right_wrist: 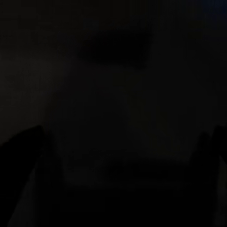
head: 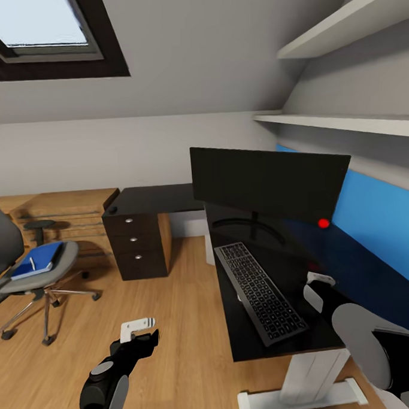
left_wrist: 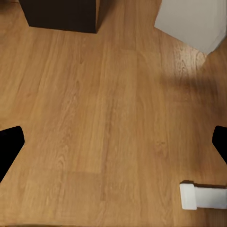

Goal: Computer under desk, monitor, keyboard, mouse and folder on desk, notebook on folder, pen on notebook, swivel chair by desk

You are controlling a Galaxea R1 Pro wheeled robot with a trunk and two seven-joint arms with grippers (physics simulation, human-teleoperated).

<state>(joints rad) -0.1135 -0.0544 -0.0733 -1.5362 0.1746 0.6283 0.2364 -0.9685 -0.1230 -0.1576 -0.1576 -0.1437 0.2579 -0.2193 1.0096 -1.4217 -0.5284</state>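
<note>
A bedroom with a sloped ceiling and a wooden floor (head: 181,325). The landmark is the L-shaped glossy black tabletop (head: 162,199) on white legs. On it the wide black monitor (head: 269,182) stands upright on a thin curved stand. Just in front of the monitor the long dark keyboard (head: 260,290) lies flat on the tabletop, near its floor-side edge. A small dark mouse (head: 113,208) sits at the far corner of the tabletop, above the drawer unit (head: 136,244) with round silver knobs.

Well away from the tabletop stands the grey swivel chair (head: 34,279). On its seat lies the blue folder (head: 38,260), with a dark notebook and a white pen (head: 32,263) on top.

The left claw (head: 138,329) hangs over the floor beside the tabletop, fingers spread apart, holding nothing. The right claw (head: 319,280) hovers above the tabletop just beside the keyboard; I cannot tell whether it is apart or together.
</note>
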